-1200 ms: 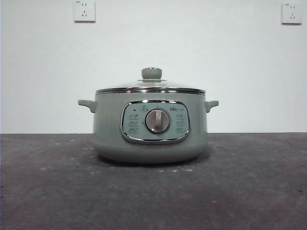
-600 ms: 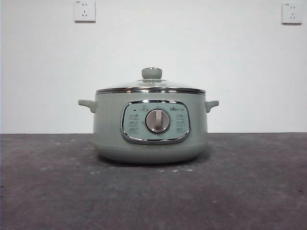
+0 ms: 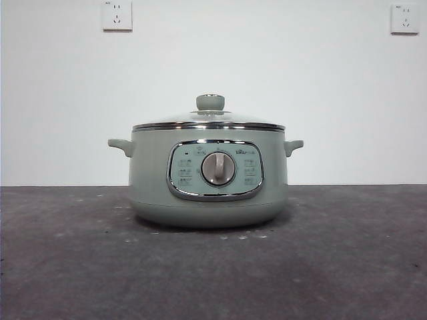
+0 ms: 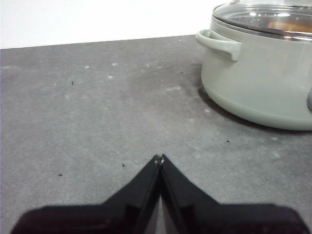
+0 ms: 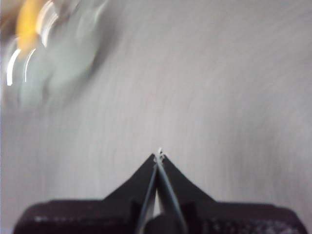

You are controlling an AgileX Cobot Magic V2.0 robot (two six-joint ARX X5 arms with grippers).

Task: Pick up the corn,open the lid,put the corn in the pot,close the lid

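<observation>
The sage-green pot (image 3: 209, 180) stands on the table with the glass lid (image 3: 209, 121) shut on it, knob (image 3: 210, 102) on top. Neither gripper shows in the front view. In the left wrist view my left gripper (image 4: 159, 158) is shut and empty, low over the table, apart from the pot (image 4: 258, 83). An orange tint under the lid (image 4: 263, 14) may be the corn (image 4: 292, 24). The right wrist view is blurred by motion. My right gripper (image 5: 159, 155) is shut and empty, away from the pot (image 5: 63, 63). A yellow smear there looks like the corn (image 5: 27, 22).
The dark grey table (image 3: 213, 273) runs to a white wall behind the pot. Two wall sockets (image 3: 117, 15) (image 3: 405, 18) sit high on the wall. A side handle (image 4: 219, 43) of the pot points toward my left gripper.
</observation>
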